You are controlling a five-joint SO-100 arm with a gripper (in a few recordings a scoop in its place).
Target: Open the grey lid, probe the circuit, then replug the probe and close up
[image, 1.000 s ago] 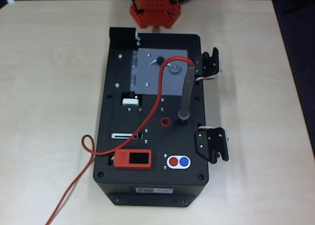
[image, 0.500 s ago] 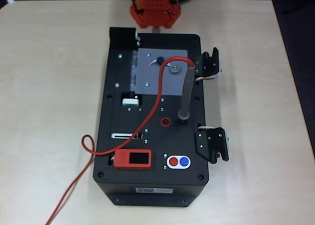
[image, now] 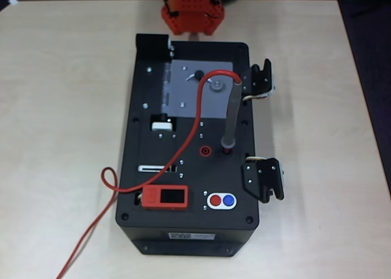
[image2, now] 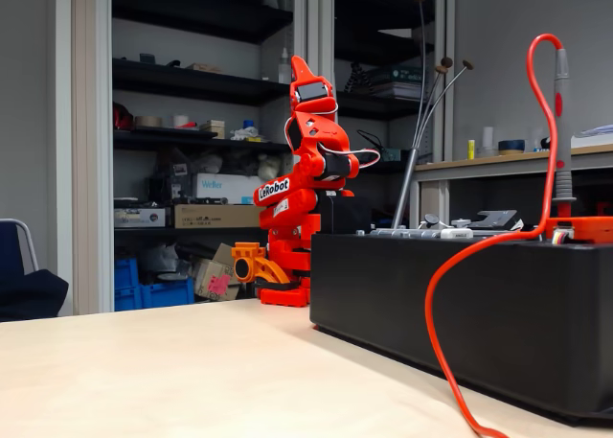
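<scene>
Item: black box (image: 189, 169) on the table (image: 61, 108).

Grey lid (image: 192, 90): flat and closed on the box top, near the arm; the circuit lies beneath it, I judge.

Probe (image: 231, 117): upright in its socket beside the lid, red cable (image: 189, 138) trailing off the box onto the table.

Arm (image2: 302, 184): folded at its base behind the box, well apart from everything. End effector (image2: 305, 74): points up; it is shut, with nothing in it.

Progress: nothing appears begun; every step remains.
</scene>
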